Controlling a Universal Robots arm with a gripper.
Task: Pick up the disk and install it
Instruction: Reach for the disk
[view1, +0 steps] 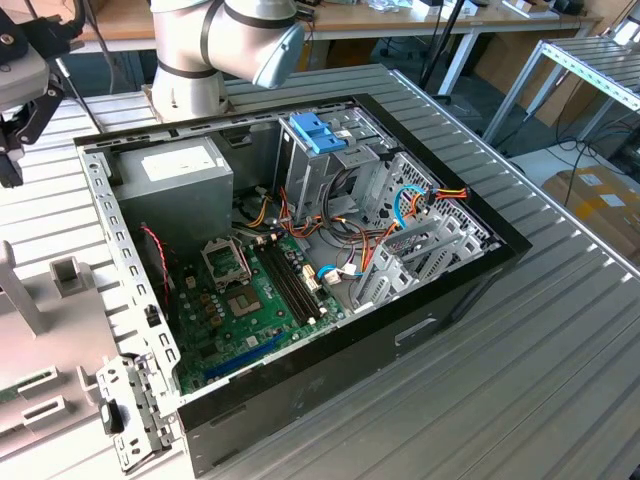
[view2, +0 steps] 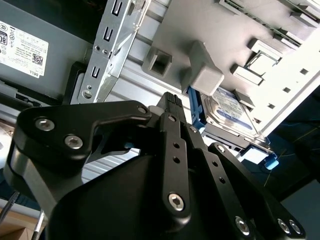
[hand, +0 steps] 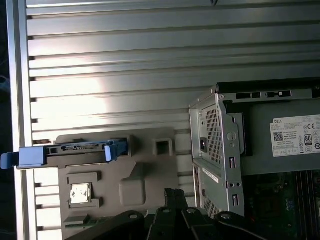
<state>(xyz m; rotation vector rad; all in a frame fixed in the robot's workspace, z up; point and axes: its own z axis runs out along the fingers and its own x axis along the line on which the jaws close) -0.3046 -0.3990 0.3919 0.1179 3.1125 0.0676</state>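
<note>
The disk (view2: 232, 112) is a silver drive with a white and blue label and blue plastic rails. It stands on edge in a slot of the grey fixture plate (view2: 202, 75). In the first wrist view the disk (hand: 75, 149) shows edge-on at the fixture's (hand: 150, 175) far side from the computer case. My gripper (view2: 171, 99) hovers above the fixture, a short way from the disk, fingers together and holding nothing. Its tips (hand: 173, 194) lie between the disk and the case. In the exterior view the gripper (view1: 12, 160) hangs at the far left.
The open computer case (view1: 480, 255) lies on the ribbed metal table (view1: 560, 380), holding a grey power supply (view1: 180, 170), a green motherboard (view1: 250, 300) and a metal drive cage with a blue latch (view1: 318, 130). The arm's base (view1: 190, 70) stands behind the case.
</note>
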